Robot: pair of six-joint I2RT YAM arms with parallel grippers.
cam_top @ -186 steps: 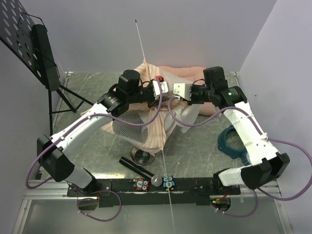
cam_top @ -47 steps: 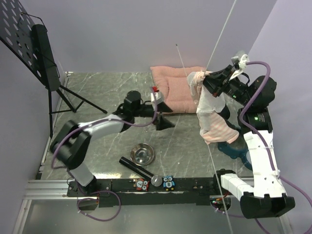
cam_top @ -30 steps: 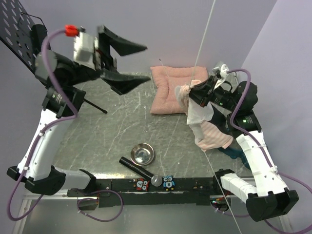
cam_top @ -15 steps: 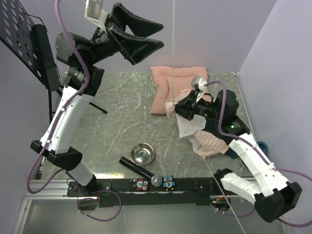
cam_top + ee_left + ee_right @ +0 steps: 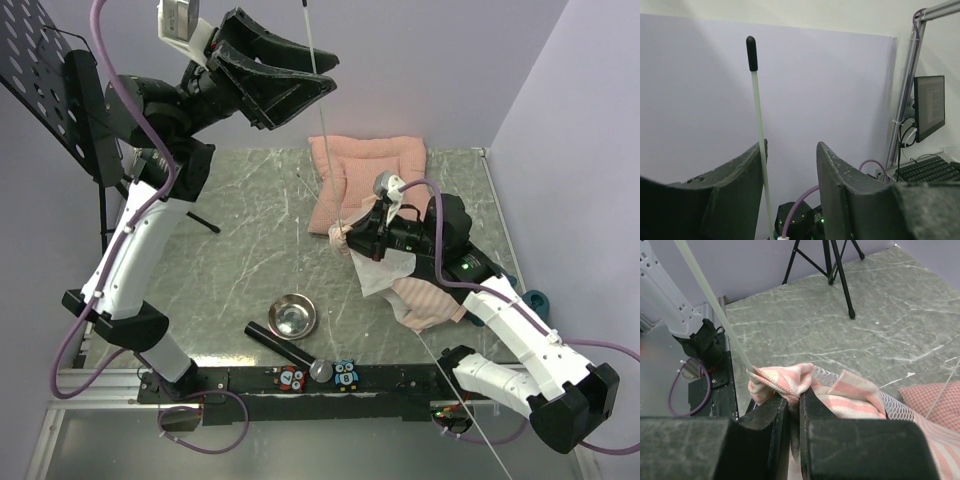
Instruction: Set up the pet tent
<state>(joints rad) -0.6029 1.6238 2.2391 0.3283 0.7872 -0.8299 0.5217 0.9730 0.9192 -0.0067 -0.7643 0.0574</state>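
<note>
right gripper (image 5: 794, 397) pinches the bunched pet tent (image 5: 420, 300), its pole (image 5: 757, 110) slanting upward; left gripper (image 5: 333, 78) gapes.

Overhead, wrist close-ups; common pet tent (image 5: 428, 300) (image 5: 852, 392)

Pet tent (image 5: 420, 298) partly under the right arm (image 5: 505, 305), its white pole (image 5: 325, 135) cut off by the top edge

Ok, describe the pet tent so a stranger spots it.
On the grey-green marbled table, look right of centre, where the right gripper pinches a pink-and-white striped fabric tent. Unlike the plain pink quilted cushion behind it, it has stripes, mesh and thin white poles.
</note>
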